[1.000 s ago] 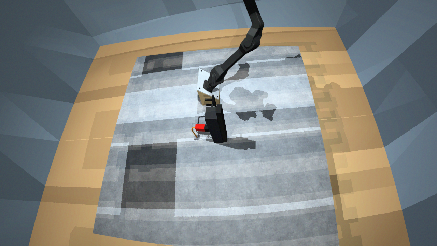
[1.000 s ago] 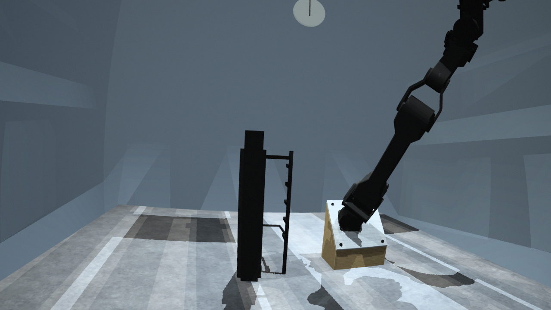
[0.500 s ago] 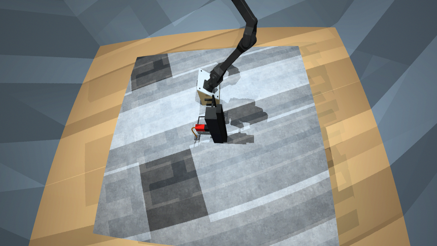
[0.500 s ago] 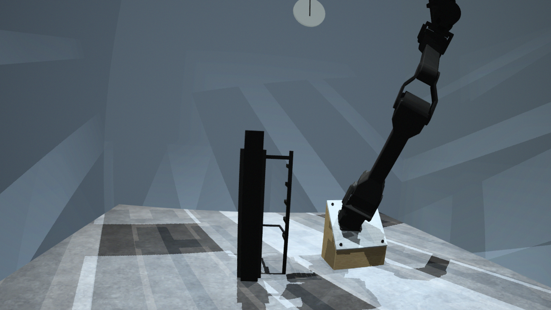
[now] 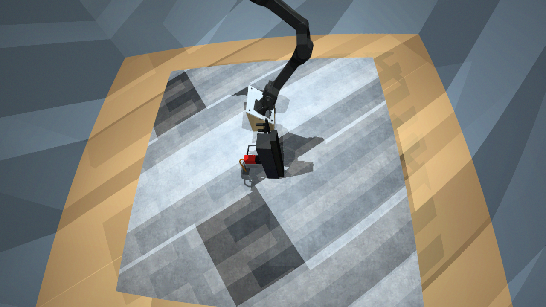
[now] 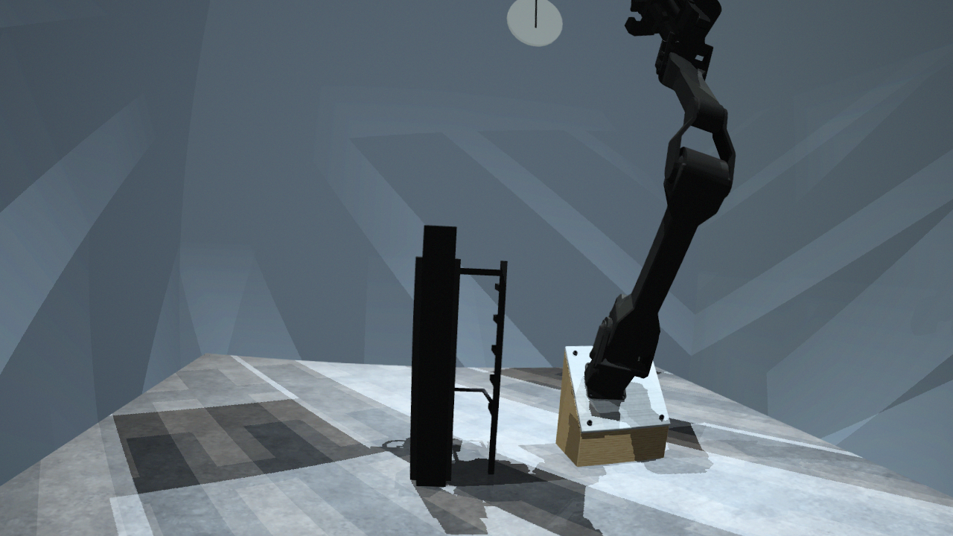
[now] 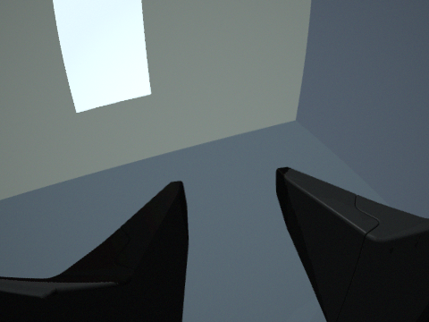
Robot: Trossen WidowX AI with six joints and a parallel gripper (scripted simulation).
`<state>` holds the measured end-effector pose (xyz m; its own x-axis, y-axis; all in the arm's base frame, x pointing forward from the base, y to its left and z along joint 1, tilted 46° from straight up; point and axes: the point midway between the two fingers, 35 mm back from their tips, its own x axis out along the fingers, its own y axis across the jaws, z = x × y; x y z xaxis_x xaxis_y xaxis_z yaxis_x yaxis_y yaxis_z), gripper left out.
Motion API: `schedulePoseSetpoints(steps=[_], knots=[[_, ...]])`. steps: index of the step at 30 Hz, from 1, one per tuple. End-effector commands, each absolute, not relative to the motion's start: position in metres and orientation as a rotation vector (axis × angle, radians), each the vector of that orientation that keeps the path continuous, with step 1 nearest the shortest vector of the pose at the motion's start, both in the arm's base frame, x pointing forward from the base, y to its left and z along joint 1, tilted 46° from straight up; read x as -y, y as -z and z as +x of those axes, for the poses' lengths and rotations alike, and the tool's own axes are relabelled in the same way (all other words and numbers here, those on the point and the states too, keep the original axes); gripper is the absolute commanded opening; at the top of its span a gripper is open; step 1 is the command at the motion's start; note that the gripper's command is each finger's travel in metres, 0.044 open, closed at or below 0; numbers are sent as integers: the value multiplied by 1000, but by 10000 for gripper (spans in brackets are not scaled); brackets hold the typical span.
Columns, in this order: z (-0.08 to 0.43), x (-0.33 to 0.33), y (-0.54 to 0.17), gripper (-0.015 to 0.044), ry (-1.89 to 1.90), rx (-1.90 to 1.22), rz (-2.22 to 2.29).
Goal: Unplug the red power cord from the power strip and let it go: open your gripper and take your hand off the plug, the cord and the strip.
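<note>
The black power strip (image 5: 270, 152) (image 6: 432, 359) stands upright on the grey mat. The red plug (image 5: 250, 158) sits in its left face near the bottom. A short orange cord (image 5: 242, 164) curls down from the plug to the mat. In the exterior view the strip hides the plug and cord. My arm reaches high above the table and leaves the top of the top and exterior views. In the wrist view my gripper (image 7: 231, 186) points up at the ceiling and wall. Its fingers stand partly apart with nothing between them, far from the plug, the cord and the strip.
The arm's wooden wedge base (image 5: 254, 110) (image 6: 613, 426) stands just behind the strip. A thin black rack (image 6: 496, 359) is fixed to the strip's back side. The grey mat (image 5: 343, 213) lies on a tan table (image 5: 439, 152).
</note>
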<state>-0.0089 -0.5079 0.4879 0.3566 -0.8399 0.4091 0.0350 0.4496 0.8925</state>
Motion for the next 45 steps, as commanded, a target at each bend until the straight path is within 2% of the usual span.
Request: schedulePoseSetpoints(steps=[1,8,12,22,34,45], knots=[[30,531,-431,160,754,930,1082],[77,540,-375,160,808,763,1208],[123,538,-325,160,831,611,1341],[225,490,-210,160,860,177,1599],[311,357,-87,160,845,-493,1789],[321,191,-16,160,786,-1236,1802]])
